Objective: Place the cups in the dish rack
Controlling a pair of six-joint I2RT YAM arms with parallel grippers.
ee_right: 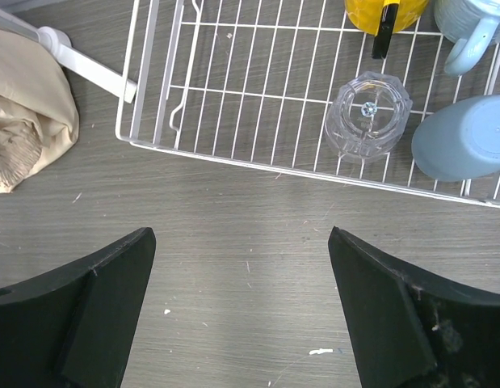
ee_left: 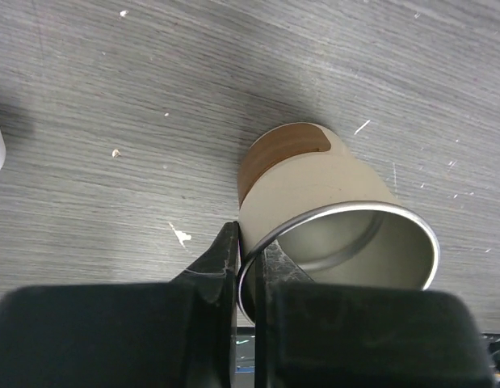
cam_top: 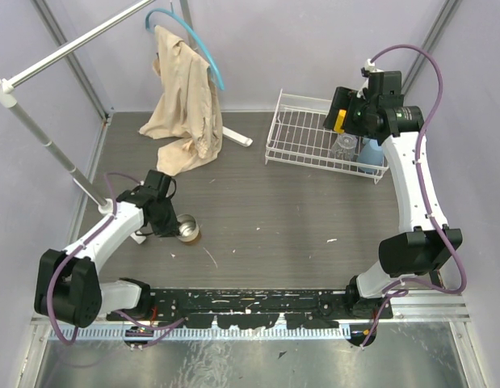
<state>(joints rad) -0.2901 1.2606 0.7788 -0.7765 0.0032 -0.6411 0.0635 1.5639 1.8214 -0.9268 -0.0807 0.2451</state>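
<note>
My left gripper [cam_top: 170, 229] is shut on the rim of the silvery metal cup [cam_top: 187, 231], which stands on the grey table at the left. In the left wrist view one finger is inside the metal cup [ee_left: 330, 202] and one outside. My right gripper [ee_right: 241, 242] is open and empty, above the table just in front of the white dish rack [ee_right: 233, 89], seen at the back right from above [cam_top: 302, 129]. In the rack are the clear glass cup [ee_right: 367, 117], upside down, the light blue tumbler [ee_right: 464, 137], the yellow-orange mug [ee_right: 383, 12] and the light blue handled mug [ee_right: 476, 24].
A white pole clothes stand [cam_top: 48, 145] rises at the left, with a beige cloth [cam_top: 181, 113] hanging down to the table at the back. One of its feet [ee_right: 80, 56] lies close to the rack's left side. A black rail runs along the near edge.
</note>
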